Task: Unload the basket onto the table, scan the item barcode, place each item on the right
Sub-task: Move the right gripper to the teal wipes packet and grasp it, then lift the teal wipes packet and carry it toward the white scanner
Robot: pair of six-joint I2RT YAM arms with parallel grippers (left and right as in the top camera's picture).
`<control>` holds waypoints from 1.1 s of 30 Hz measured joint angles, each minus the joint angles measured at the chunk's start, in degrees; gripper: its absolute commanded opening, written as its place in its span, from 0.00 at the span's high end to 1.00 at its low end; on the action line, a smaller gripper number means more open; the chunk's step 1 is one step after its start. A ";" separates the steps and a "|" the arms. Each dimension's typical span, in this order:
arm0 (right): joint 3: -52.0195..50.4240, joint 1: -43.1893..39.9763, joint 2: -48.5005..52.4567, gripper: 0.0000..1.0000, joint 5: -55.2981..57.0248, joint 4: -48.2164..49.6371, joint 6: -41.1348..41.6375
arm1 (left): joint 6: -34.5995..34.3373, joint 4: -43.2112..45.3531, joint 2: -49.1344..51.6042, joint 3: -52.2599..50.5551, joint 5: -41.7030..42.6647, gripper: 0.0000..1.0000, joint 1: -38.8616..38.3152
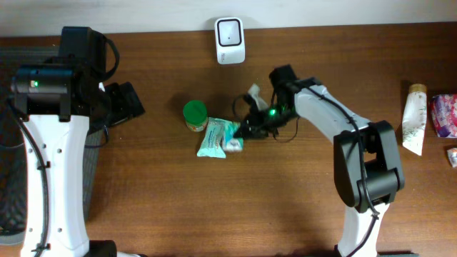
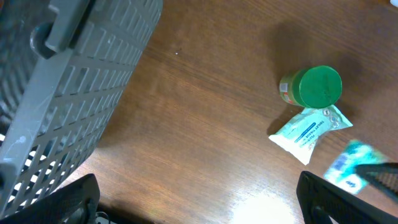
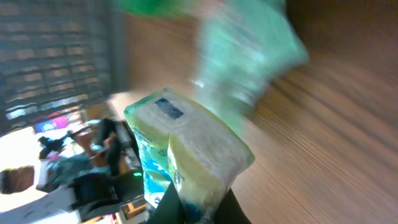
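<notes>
My right pincer (image 1: 241, 134) is pressed together on a small pouch (image 3: 189, 155), white w/ teal print, pinching it by one end. The wrist cam is blurred, so I can't read any print on it. The pouch is just right of the green-lidded jar (image 1: 195, 114) and a bit nearer me. Its edge is against or over the teal wipes pack (image 1: 213, 140), can't tell which, nor whether it's off the bench (image 1: 285, 214).

The jar stands upright, lid up. The wipes pack lies flat on the jar's near side, touching it or v. close.

The scanner (image 1: 230, 40), white, stands beyond the jar toward the bench's far edge, slightly right, well apart from the pouch.

My left pincer (image 2: 199, 205) is spread wide w/ nothing btw the fingers, hanging over bare wood well left of the jar. A grey mesh basket (image 2: 62, 93) is further left of the jar, at the bench's left end.

Far right of the jar, near the bench's right edge, there's a white tube (image 1: 414, 120) w/ a pink pack (image 1: 444, 114) beside it.
</notes>
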 measured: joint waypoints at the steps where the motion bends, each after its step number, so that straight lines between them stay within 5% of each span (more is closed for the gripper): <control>1: 1.42 -0.85 -0.02 0.96 -4.50 0.55 -1.79 | 0.00 0.00 0.00 0.00 0.02 0.01 0.00; 9: 4.31 -9.68 -0.04 0.96 -28.63 3.93 -13.53 | 0.00 -0.02 0.00 0.00 0.02 0.01 0.00; 18: 4.35 -14.95 -0.04 0.96 -30.29 16.28 -9.86 | 0.00 -0.02 0.00 0.00 0.02 0.01 0.00; 33: 4.35 -16.28 -0.04 0.96 -30.34 16.41 -8.00 | 0.00 0.00 0.00 0.00 0.02 0.01 0.00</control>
